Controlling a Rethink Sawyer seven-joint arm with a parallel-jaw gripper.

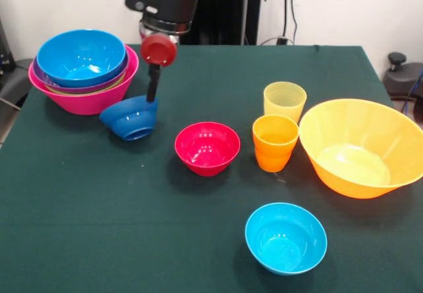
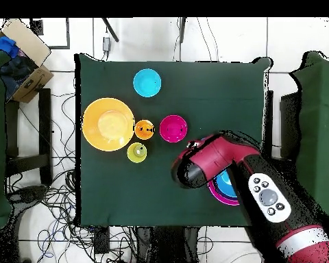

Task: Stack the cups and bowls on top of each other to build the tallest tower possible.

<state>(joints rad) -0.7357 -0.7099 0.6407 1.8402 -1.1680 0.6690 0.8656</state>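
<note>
From the front, the red and black arm (image 1: 163,2) comes down from the top, and its upper part is cut off by the edge. One dark finger (image 1: 153,83) reaches down to the dark blue bowl (image 1: 131,120). That bowl is tipped on its side, just in front of the tower (image 1: 83,71). I cannot tell if the fingers are clenched on the bowl or released; only one shows, and a round red part (image 1: 158,49) hides the rest.

The tower stands at the back left of the green worktop (image 1: 99,227). Its base is the big pink bowl (image 1: 86,100), and the sky blue bowl (image 1: 80,57) sits on top. The bowls between them show only as thin rims.

The red bowl (image 1: 207,147) sits in the middle. The orange cup (image 1: 275,142) is beside it, with the yellow cup (image 1: 285,101) just behind. The big orange bowl (image 1: 360,147) is at the right, partly cut off. The cyan bowl (image 1: 286,237) is nearest the camera.

From above, the arm (image 2: 222,161) covers most of the tower (image 2: 224,186); only a bit of blue and pink peeks out. The dark blue bowl and the fingers are hidden under the arm. The cyan bowl (image 2: 147,82), big orange bowl (image 2: 108,124), orange cup (image 2: 144,129), yellow cup (image 2: 136,152) and red bowl (image 2: 173,128) all show clearly.
</note>
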